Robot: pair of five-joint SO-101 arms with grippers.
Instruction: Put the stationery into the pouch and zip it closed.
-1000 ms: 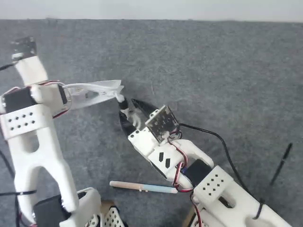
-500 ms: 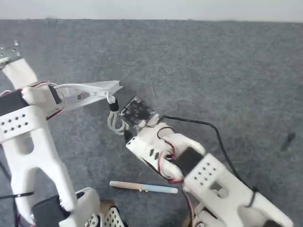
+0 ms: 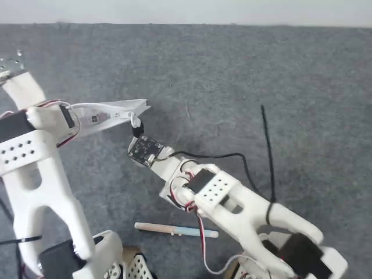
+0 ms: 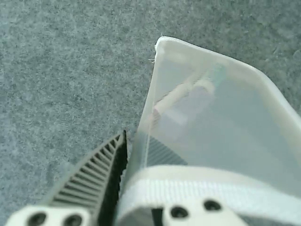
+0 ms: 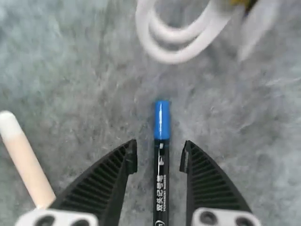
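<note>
Across grey carpeted table (image 3: 261, 64), pale wall (image 3: 186, 10) behind, left tool (image 4: 136, 153) clamping pouch (image 4: 221, 122), right tool (image 5: 159, 147) parted around blue-capped marker (image 5: 161, 120)

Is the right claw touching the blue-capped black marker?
Apart. Right wrist view: the right claw straddles the blue-capped black marker, grey mat showing either side.

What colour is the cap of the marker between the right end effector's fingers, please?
Blue; the marker's cap shows best in the right wrist view.
</note>
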